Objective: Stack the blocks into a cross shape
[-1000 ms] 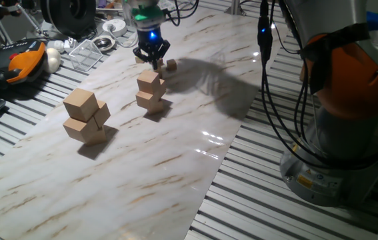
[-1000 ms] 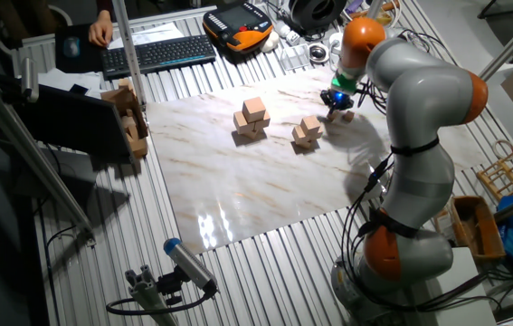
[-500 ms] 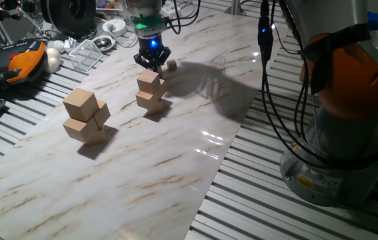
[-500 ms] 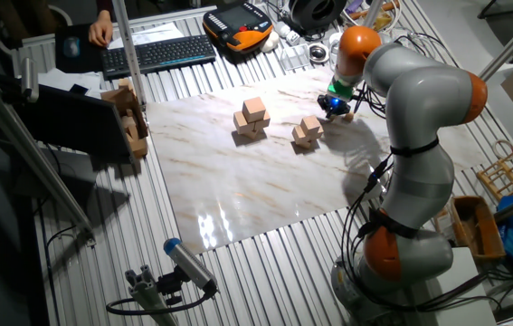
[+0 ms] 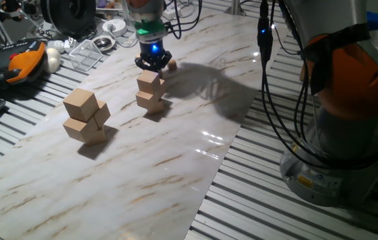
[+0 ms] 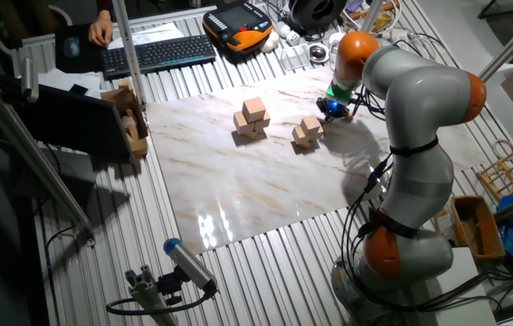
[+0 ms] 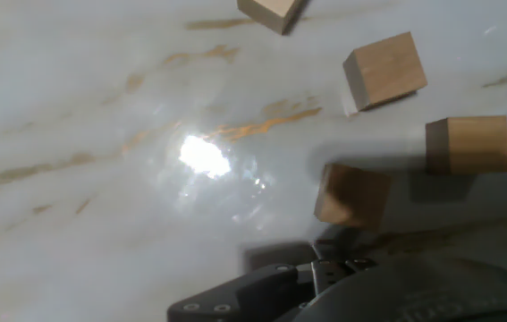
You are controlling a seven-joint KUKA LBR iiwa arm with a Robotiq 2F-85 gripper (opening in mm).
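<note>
Blocks: in hand view I count three small tan cubes loose on the marble, none touching another. One (image 7: 384,70) sits upper right, rotated so its edges run skew to the frame. A second (image 7: 468,144) lies at the right edge, squared to the frame. A third (image 7: 351,195) is blurred, in shadow, just above the finger; it rests on the table. Cubes, so no long axis to report. A corner of another block (image 7: 271,12) cuts in at the top edge, size unclear.

From one fixed view, only one small cube (image 5: 172,65) shows, just right of the gripper (image 5: 152,63), at the far end of the marble table (image 5: 175,153).

Gripper is low over that spot, blue light on. One dark finger (image 7: 262,291) shows at the bottom of hand view. The jaws are closed, not gripping any cube. In the other fixed view the gripper (image 6: 333,108) is too small to judge.

Medium cube stack (image 5: 151,92) stands just in front of the gripper, top cube twisted against the lower ones. Large cube stack (image 5: 86,117) sits well apart, nearer the left edge.
</note>
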